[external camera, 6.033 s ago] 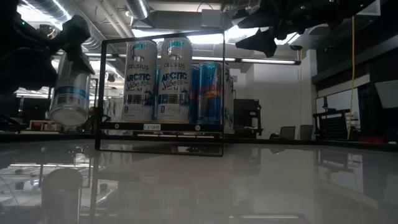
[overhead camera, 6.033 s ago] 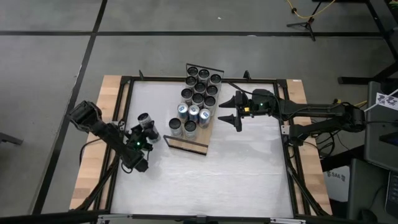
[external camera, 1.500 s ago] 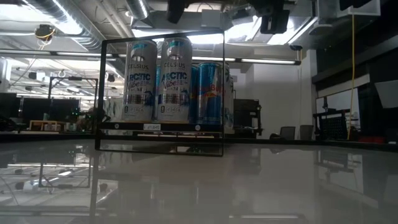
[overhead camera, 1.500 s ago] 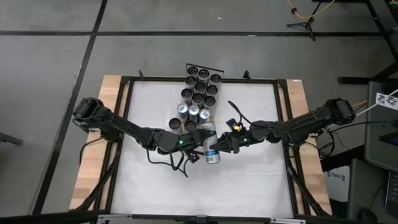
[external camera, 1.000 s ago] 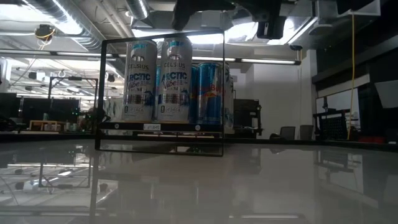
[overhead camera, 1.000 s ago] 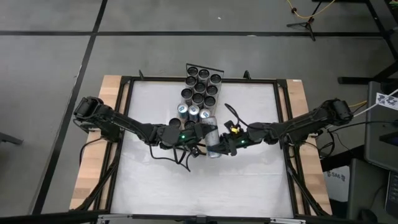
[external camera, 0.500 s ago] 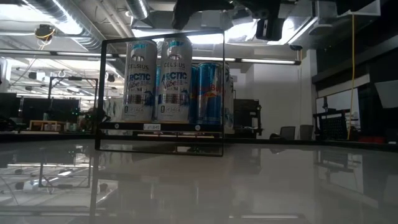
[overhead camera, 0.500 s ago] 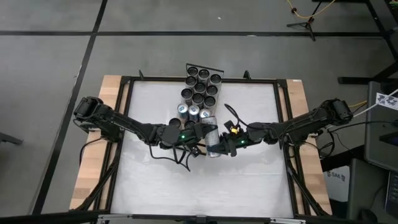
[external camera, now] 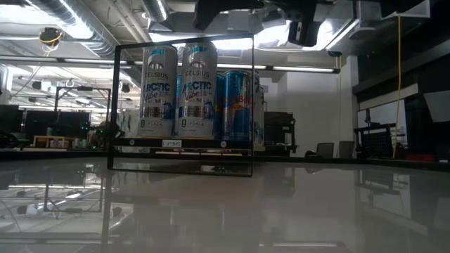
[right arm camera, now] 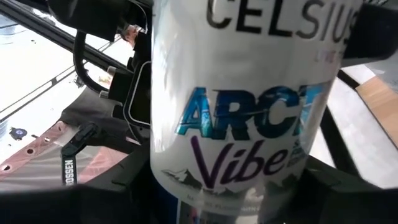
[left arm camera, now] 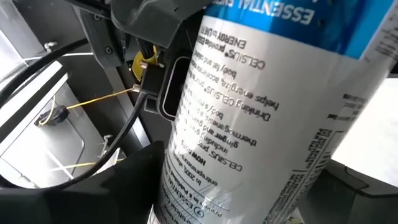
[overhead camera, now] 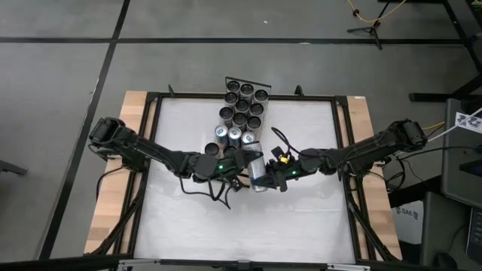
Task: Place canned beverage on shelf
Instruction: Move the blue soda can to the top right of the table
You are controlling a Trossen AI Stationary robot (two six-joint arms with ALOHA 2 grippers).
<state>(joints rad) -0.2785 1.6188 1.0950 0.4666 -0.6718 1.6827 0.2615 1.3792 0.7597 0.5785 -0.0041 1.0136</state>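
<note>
Meeting over the middle of the white tabletop (overhead camera: pixel 301 218), the left claw (overhead camera: pixel 242 164) and right claw (overhead camera: pixel 269 175) both flank one silver can (overhead camera: pixel 257 173) just beside the near end of the shelf (overhead camera: pixel 239 120). Right claw grips the can; whether the left still clamps it cannot be told.

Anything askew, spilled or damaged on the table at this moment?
Nothing spilled or damaged. The one thing off the shelf is a Celsius can held in the air at its near end, between the left gripper and right gripper.
</note>
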